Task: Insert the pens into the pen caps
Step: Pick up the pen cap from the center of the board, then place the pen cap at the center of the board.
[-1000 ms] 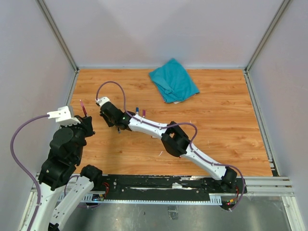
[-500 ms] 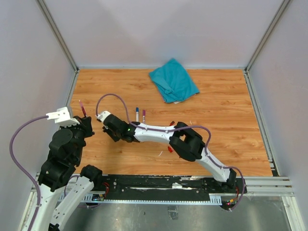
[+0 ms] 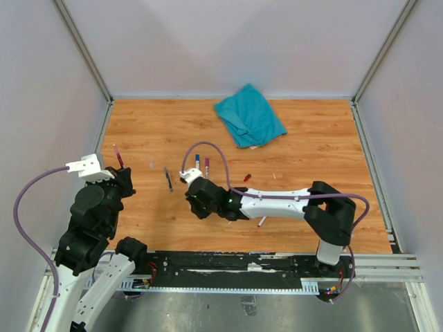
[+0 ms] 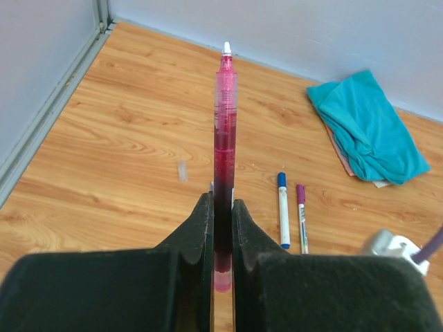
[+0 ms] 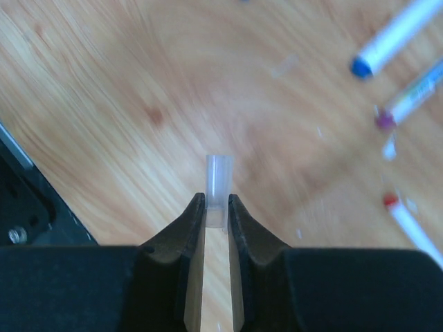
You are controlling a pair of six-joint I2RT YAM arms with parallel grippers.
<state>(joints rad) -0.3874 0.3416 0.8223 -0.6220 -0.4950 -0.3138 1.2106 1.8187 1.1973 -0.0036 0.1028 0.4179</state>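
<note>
My left gripper (image 4: 221,200) is shut on a red pen (image 4: 225,138) that points away, white tip out; from above the left gripper (image 3: 119,171) stands at the table's left side. The right gripper (image 5: 217,200) is shut on a clear pen cap (image 5: 219,181), held just above the wood. In the top view the right gripper (image 3: 196,202) hangs left of the table's centre. A blue pen (image 4: 283,211) and a purple pen (image 4: 302,218) lie side by side. A dark pen (image 3: 168,178) lies left of them. A small clear cap (image 4: 182,171) lies alone on the wood.
A teal cloth (image 3: 249,114) lies crumpled at the back centre. A red cap (image 3: 247,178) and a white pen (image 3: 261,221) lie by the right forearm. Grey walls enclose three sides, and a black rail (image 3: 235,266) runs along the near edge.
The right arm has swung away from the left gripper, toward the centre and the near edge, uncovering the dark pen. The left arm has stayed put with the red pen.
</note>
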